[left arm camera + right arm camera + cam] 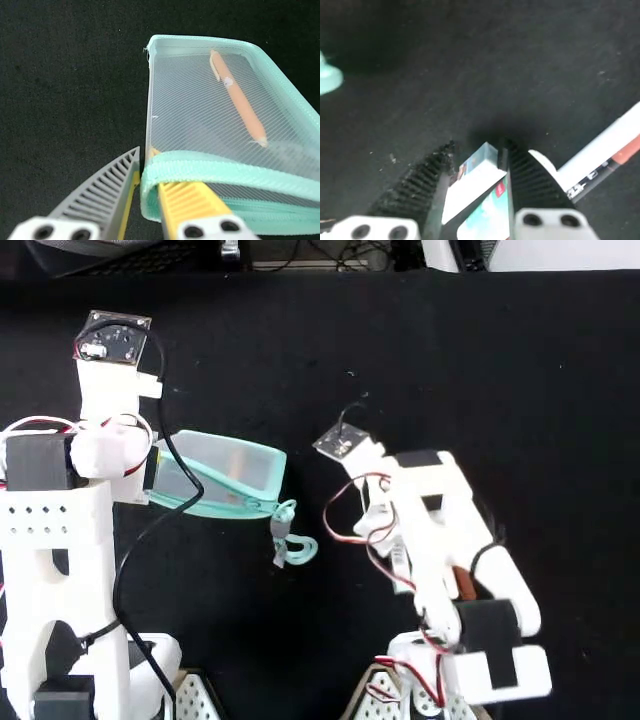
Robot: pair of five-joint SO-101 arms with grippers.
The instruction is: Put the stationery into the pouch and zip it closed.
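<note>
The mint mesh pouch (220,475) lies left of centre, its zipper strap (291,538) trailing toward the middle. In the left wrist view an orange pen (239,104) lies inside the pouch (200,110). My left gripper (145,165) is shut on the pouch's end hem, grey finger (107,192) outside and yellow finger (187,200) under the mesh. My right gripper (479,147) has its black fingers (422,185) closed against a small white and teal box (480,182). A white marker (600,150) with a reddish band lies beside it.
The black tabletop (480,370) stretches wide at the back and right. My right arm (430,530) stands folded over its own gripper at the front right. The left arm's tall white base (55,570) fills the front left. A mint piece (327,77) shows at the right wrist view's edge.
</note>
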